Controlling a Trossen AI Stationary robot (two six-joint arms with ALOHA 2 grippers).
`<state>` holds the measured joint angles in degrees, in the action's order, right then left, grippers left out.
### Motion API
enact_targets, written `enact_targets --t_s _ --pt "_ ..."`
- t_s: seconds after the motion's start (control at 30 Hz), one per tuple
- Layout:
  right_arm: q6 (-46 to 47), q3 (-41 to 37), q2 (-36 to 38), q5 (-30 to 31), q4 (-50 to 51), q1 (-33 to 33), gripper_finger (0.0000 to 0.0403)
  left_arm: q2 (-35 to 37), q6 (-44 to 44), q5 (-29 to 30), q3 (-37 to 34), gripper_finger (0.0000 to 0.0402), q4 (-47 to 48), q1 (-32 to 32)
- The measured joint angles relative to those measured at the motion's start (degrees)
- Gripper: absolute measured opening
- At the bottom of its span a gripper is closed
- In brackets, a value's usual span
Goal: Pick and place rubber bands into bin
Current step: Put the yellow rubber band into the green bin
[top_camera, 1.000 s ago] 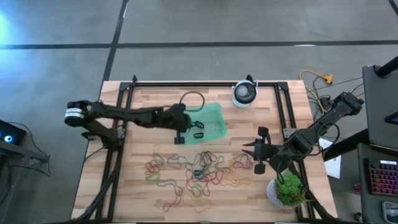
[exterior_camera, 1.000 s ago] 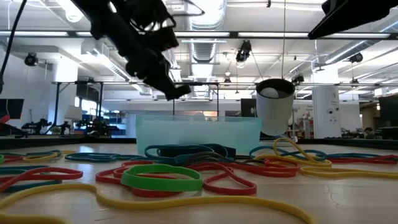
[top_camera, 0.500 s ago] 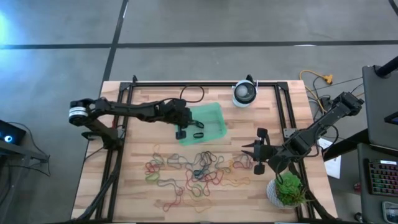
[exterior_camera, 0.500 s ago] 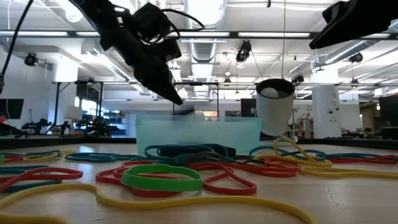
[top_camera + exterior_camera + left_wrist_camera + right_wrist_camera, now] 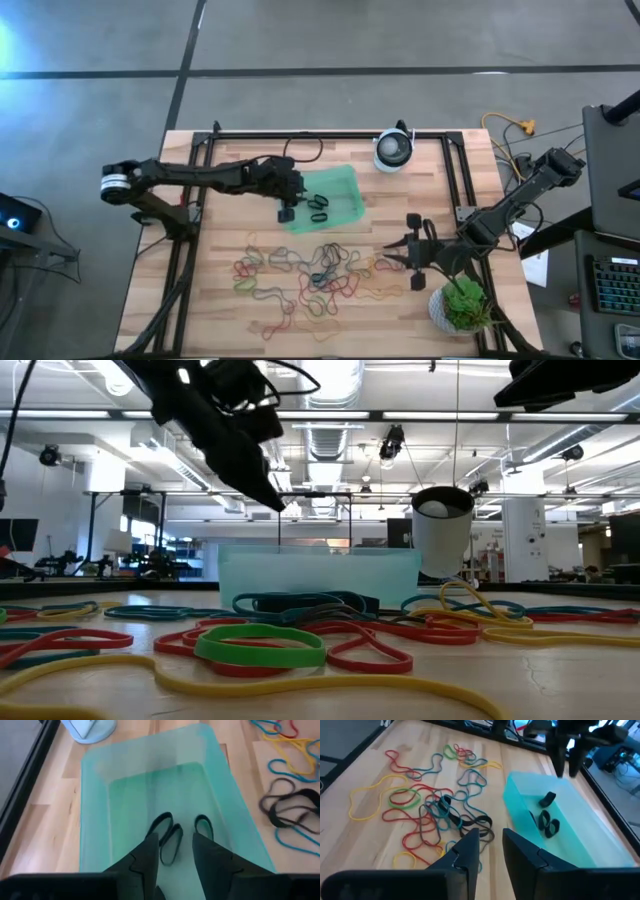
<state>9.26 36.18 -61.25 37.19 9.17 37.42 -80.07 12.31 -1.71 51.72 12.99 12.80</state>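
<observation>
The green bin (image 5: 335,190) sits on the table's far middle, with four black rubber bands (image 5: 171,842) lying on its floor. Many more rubber bands (image 5: 320,275) in several colours lie tangled on the wood in front of the bin. My left gripper (image 5: 175,842) hovers open over the bin's left end (image 5: 286,212), with nothing between its fingers. At the right my other gripper (image 5: 490,837) hangs above the table (image 5: 400,255), pointing at the tangle, open with nothing in it.
A round white device (image 5: 393,150) stands at the far edge right of the bin. A potted green plant (image 5: 462,305) stands at the near right corner. A black cable loop (image 5: 310,155) lies behind the bin. Black frame rails (image 5: 200,200) run along the table's sides.
My left gripper has opened above the bin and let go of a black rubber band, which has fallen into the bin beside the other three. The gripper has also drifted a little toward the far edge. My right gripper has swung slightly toward the near edge.
</observation>
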Motion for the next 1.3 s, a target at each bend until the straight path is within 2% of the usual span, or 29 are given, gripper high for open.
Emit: enact_targets --t_s 0.13,0.3,0.4,0.63,0.8,0.9,1.07,1.3 --pt "1.68 -0.04 -1.08 -1.51 -0.15 -0.15 0.0075 5.34 -2.67 -0.09 -0.55 0.0105 6.09 -1.23" --pt "3.58 -0.08 -6.41 -10.54 -1.99 -1.99 0.0077 12.72 -7.53 -1.08 -3.63 0.0105 11.11 -5.6" --pt "3.48 -0.09 -11.3 -13.42 -4.78 -3.22 0.0077 16.99 -9.55 -1.23 -7.08 0.0105 11.21 -9.75" --pt "-1.16 2.82 -21.9 -13.9 -8.95 -5.49 0.007 24.58 -13.58 -0.94 -17.06 0.0105 2.21 -17.94" --pt "-1.05 5.44 -26.76 -17.79 -11.19 -7.36 0.0074 27.39 -15.1 -0.75 -23.21 0.0105 -3.87 -20.82" --pt "-0.46 6.58 -29.42 -18.13 -10.83 -8.09 0.0079 28.39 -15.92 -0.62 -25.73 0.0105 -5.92 -21.75" --pt "-0.11 7.36 -32.01 -18.39 -11.18 -8.12 0.0086 29.28 -16.59 0.25 -28.79 0.0105 -9.18 -23.0" --pt "1.53 7.48 -34.02 -18.2 -11.47 -8.75 0.0093 28.3 -16.18 0.82 -28.85 0.0105 -12.84 -24.26"
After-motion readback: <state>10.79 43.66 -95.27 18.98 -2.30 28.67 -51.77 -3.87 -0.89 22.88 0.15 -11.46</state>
